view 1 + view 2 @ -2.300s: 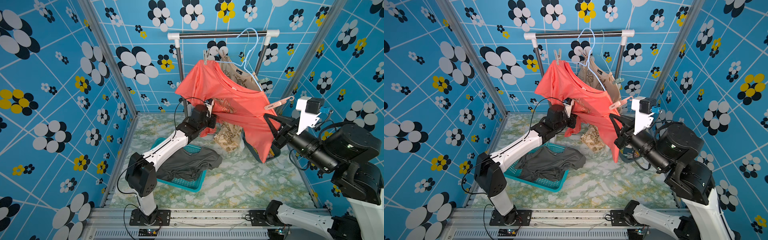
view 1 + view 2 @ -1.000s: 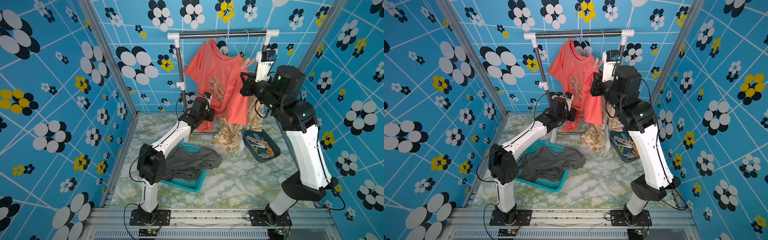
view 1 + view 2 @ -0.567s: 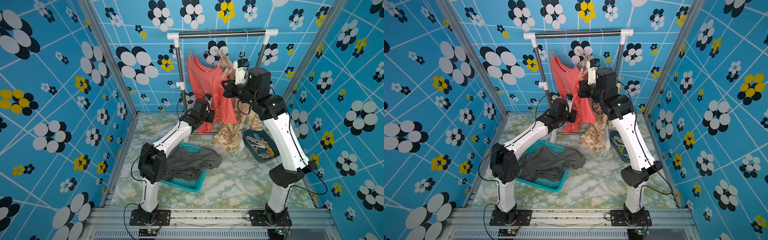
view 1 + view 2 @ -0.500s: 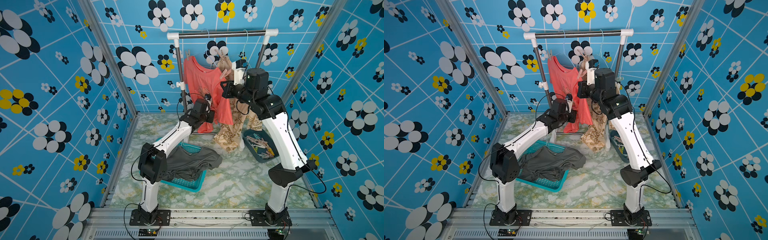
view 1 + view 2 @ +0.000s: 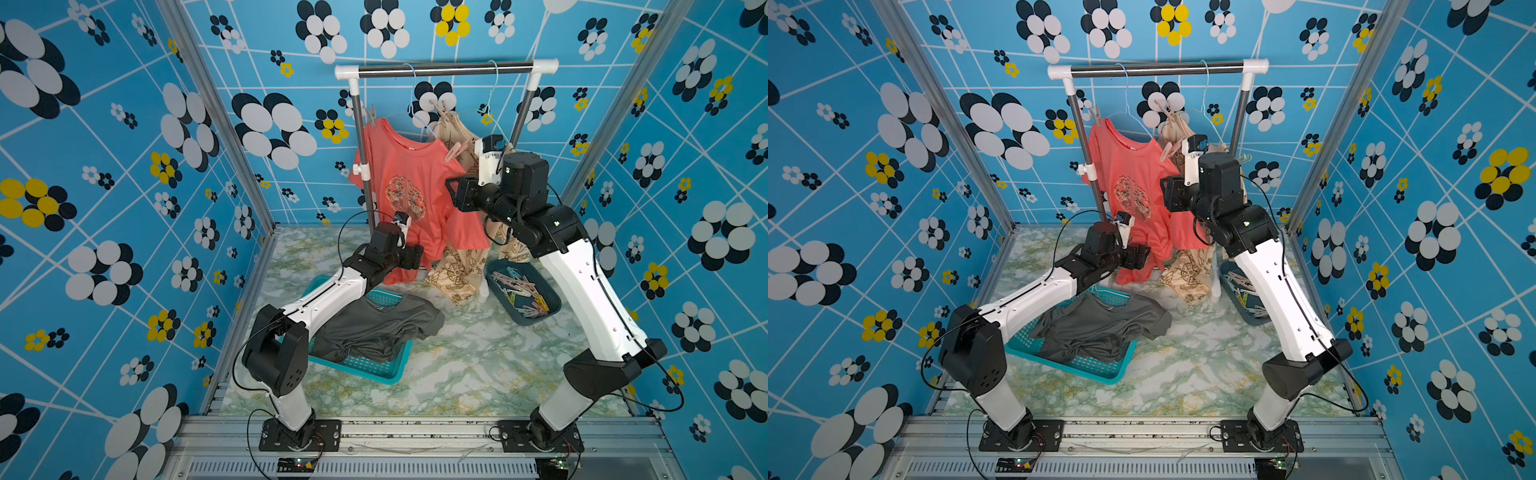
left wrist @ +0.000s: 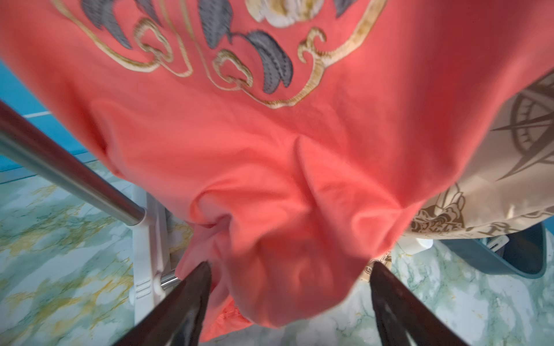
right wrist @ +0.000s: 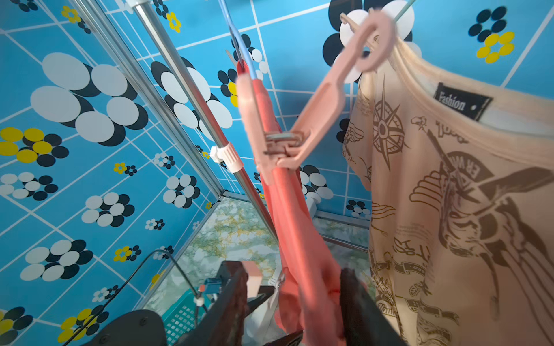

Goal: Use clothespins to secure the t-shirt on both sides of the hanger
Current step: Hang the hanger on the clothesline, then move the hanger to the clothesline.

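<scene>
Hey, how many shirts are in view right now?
3: a coral shirt hanging on the rack, a beige printed shirt partly behind it, a grey shirt draped over the teal basket. More may hide underneath.

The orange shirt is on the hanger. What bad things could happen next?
The t-shirt hem hangs between the open jaws of the left gripper, so pulling back carelessly might snag and tug it. The right gripper is open around the cloth below the pink clothespin; a bump there could knock the clothespin off.

Pink clothespin [image 7: 323, 110] clipped on coral t-shirt [image 5: 415, 174]
</scene>
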